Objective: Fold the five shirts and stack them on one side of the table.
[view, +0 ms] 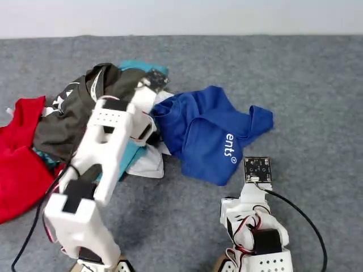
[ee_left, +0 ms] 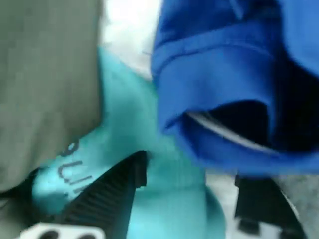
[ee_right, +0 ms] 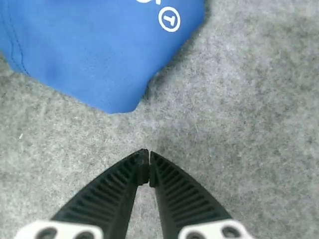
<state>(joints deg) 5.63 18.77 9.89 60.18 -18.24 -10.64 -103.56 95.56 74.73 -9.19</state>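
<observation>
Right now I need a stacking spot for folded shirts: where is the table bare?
Bare: the table right of the blue shirt; the far strip behind the shirts; the near patch between blue shirt and right hand. Crowded: the left, where red shirt, grey shirt and teal shirt overlap under the left arm.

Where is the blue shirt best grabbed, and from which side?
Probably the loose corner of the blue shirt that lies on bare carpet, approached from the open side away from the pile. Its other edge overlaps the heaped shirts, while this corner lies free.
</observation>
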